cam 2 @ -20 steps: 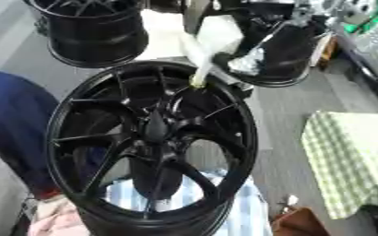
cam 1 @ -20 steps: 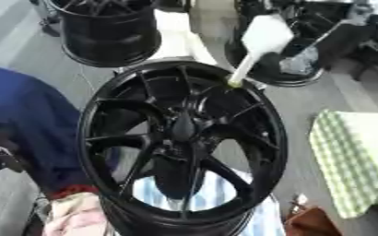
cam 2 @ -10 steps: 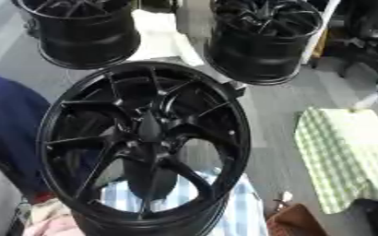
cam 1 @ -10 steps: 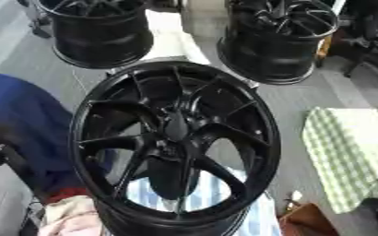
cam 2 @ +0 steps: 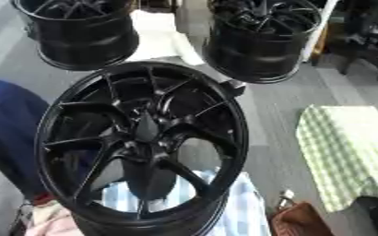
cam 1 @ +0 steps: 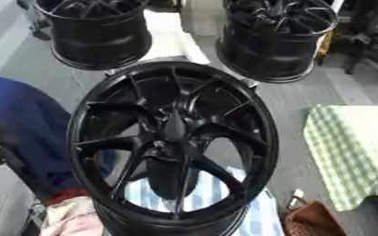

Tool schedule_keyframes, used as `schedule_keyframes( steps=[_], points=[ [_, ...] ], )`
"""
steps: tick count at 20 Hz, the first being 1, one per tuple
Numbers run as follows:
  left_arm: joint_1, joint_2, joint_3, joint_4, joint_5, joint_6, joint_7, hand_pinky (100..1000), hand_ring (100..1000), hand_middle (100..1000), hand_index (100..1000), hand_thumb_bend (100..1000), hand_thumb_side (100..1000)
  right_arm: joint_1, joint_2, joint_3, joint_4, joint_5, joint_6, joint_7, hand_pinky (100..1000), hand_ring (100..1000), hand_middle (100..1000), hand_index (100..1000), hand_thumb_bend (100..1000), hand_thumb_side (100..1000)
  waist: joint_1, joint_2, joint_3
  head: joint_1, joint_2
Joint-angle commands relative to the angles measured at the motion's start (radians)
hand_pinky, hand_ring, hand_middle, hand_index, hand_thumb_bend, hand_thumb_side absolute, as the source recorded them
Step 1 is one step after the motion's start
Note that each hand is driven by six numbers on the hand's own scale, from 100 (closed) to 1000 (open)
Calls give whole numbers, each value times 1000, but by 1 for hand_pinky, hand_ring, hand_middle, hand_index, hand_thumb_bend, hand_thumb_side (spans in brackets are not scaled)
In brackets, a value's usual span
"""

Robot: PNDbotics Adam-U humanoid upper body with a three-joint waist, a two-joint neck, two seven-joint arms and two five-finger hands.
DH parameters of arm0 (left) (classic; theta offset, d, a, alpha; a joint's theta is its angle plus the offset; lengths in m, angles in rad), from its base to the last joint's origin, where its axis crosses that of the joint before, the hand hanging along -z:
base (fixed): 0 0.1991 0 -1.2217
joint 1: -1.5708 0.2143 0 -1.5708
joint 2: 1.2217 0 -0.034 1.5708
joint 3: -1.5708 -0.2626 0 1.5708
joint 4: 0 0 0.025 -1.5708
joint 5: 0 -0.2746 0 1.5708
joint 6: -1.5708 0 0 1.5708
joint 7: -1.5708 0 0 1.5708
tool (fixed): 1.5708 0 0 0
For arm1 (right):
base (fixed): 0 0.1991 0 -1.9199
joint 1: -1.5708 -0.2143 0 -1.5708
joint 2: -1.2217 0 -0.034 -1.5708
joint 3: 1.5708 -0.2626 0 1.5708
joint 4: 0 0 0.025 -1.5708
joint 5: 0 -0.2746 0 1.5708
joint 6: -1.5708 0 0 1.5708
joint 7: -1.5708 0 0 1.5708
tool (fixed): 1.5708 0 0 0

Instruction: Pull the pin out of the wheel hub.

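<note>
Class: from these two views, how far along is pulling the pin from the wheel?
Done, it seems: no pin shows anywhere on the wheel hub, rim or spokes. In hand: nothing; neither robot hand is in view. Left: nothing visible, though a pin hidden behind the rim cannot be excluded.

No legible text, labels, brands or numbers on wheel hub [cam 1: 173, 143] or surroundings.

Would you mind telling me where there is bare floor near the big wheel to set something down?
Bare grey floor lies between the near wheel and the green checked cloth. It is crowded behind, by the two far wheels, and at the blue fabric.
</note>
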Motion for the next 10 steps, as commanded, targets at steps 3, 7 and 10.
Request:
schedule_keyframes(
  steps=[3, 7, 10],
  points=[
    [-11, 15, 4, -17, 9, 2, 0, 544, 482, 591, 775, 100, 888, -31, 62, 74, -242, 70, -40, 43, 742, 664, 690, 834, 100, 437, 3, -11, 2, -7, -2],
    [-12, 13, 1, -19, 12, 2, -3, 544, 488, 591, 774, 100, 886, -55, 109, 164, -404, 159, -30, 158, 745, 668, 694, 834, 100, 449, 6, -11, 4, -6, -2],
    [-11, 13, -2, -18, 13, 2, -6, 543, 482, 590, 772, 100, 887, -87, 126, 229, -496, 203, -24, 268, 749, 680, 708, 838, 100, 450, 7, -12, 5, -7, -2]
  ],
)
